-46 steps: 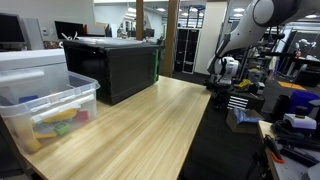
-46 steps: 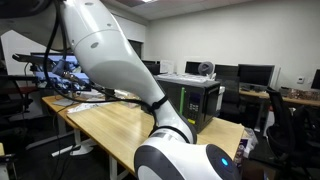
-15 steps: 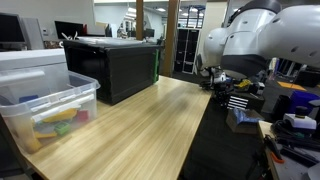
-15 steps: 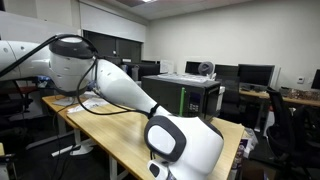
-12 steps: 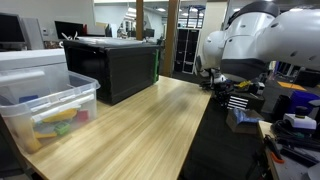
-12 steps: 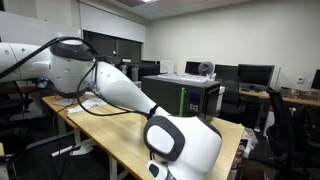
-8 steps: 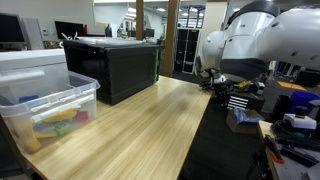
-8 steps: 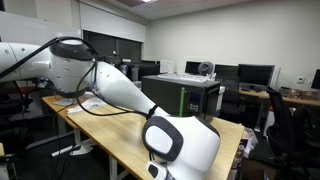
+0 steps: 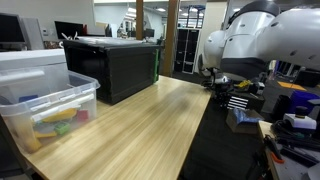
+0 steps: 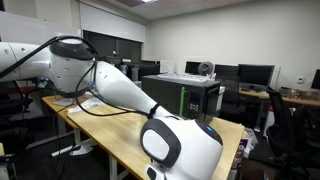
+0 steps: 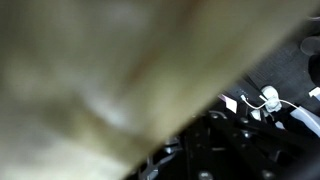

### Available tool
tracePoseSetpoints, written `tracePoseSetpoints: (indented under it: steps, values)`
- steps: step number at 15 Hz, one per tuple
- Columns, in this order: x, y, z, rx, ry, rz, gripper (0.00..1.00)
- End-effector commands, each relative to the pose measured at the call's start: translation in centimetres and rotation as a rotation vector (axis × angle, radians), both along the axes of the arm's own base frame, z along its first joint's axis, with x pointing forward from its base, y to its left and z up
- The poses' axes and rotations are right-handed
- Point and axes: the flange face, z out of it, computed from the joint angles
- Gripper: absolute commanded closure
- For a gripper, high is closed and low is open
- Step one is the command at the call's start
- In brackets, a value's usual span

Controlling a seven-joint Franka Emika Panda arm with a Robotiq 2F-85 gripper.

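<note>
The surface (image 9: 150, 130) is pale wood or wood-look laminate with long straight grain, smooth with a soft satin sheen; in the wrist view it shows only as a tan blur. The robot arm (image 10: 185, 150) wears smooth white plastic shells, glossy enough to carry bright highlights, with a dark matt band at a joint. The cabinet (image 9: 115, 65) has flat matt black panels, metal or plastic cannot be told, and the storage bin (image 9: 80, 100) is clear, slightly cloudy plastic holding bright, smooth-looking coloured pieces (image 9: 58, 118).
</note>
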Motion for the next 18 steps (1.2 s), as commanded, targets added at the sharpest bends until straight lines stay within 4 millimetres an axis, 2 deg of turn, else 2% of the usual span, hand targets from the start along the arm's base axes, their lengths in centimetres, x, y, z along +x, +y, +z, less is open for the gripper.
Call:
tracePoseSetpoints:
  steps: [1,5,6,9,18]
  values:
    - [1.4,-0.4,0.0,0.001,-0.085,-0.041,1.0]
    - [1.6,-0.3,0.7,-0.006,-0.074,-0.043,1.0]
    - [2.0,-0.2,1.8,-0.01,-0.085,-0.031,1.0]
    - [2.2,-0.5,2.9,-0.011,-0.075,-0.03,1.0]
    - [2.5,0.0,4.0,-0.02,-0.061,-0.026,0.99]
